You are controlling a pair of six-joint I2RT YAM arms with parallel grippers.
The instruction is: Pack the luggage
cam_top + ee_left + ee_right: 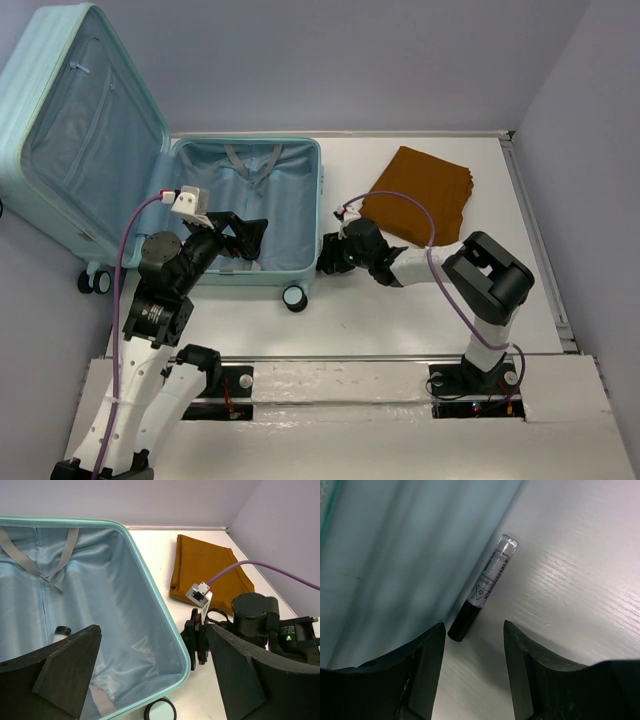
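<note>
The luggage (318,190) lies open on the table, its lid (80,130) leaning up at the back left. My left gripper (250,240) hovers open over the near right corner of the blue lining (100,595), holding nothing. A small white bottle with a black cap (61,631) lies inside beside its left finger. My right gripper (325,255) is low on the table against the shell's outer right wall (395,545). It is open, and a clear tube with a black cap (487,582) lies along that wall just ahead of its fingertips, not between them.
A folded brown cloth (420,195) lies at the back right of the table, also seen in the left wrist view (205,570). A black spinner wheel (294,297) sticks out at the suitcase's near right corner. Walls border the table at the back and right.
</note>
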